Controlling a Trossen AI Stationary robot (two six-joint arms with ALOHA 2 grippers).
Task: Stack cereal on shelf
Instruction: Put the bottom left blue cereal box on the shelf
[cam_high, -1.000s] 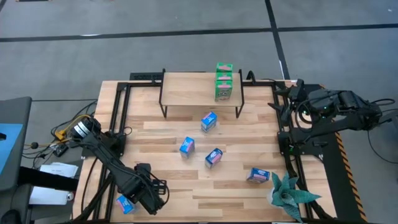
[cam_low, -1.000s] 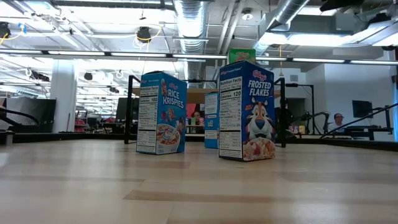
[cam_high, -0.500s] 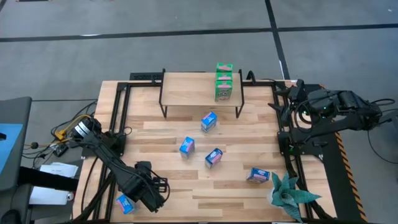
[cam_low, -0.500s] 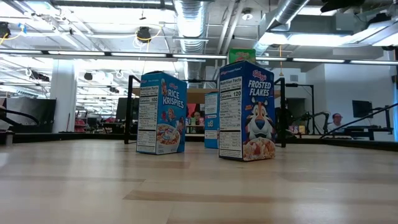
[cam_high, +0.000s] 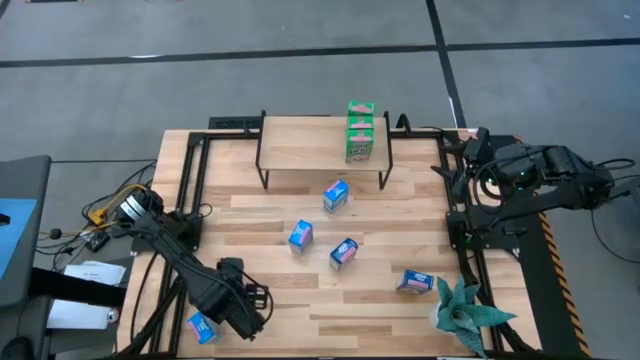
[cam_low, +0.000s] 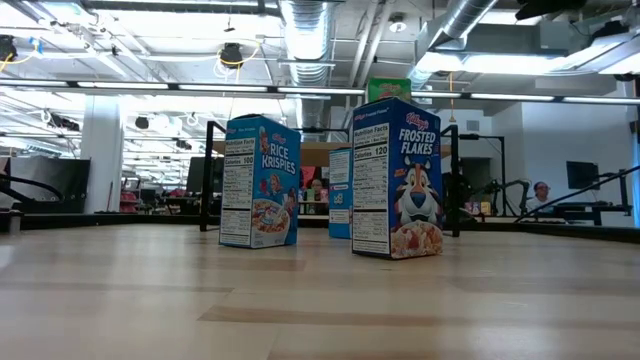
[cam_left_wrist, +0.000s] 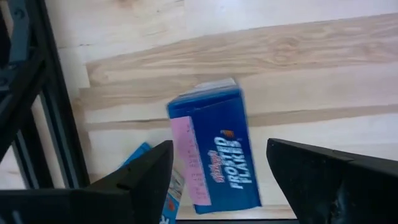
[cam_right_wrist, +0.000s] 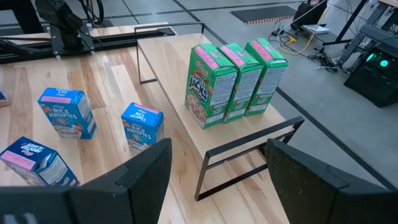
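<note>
L pincer (cam_high: 243, 312) at front-left of surface (cam_high: 280, 310), jaws apart over a blue cereal box (cam_left_wrist: 214, 152), nothing held. Three green boxes (cam_high: 360, 131) on shelf (cam_high: 300, 145). R pincer (cam_high: 470, 150) wide open, empty, at right edge.

Second box (cam_left_wrist: 148, 180) behind left finger.

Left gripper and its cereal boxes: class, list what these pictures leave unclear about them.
- High view: the left gripper hides the Frosted Flakes box beneath it.
- Left wrist view: the second box beside the Frosted Flakes box is cut off by a finger and the picture's edge; its print is unreadable.
- Low view: the left gripper is out of frame.
</note>
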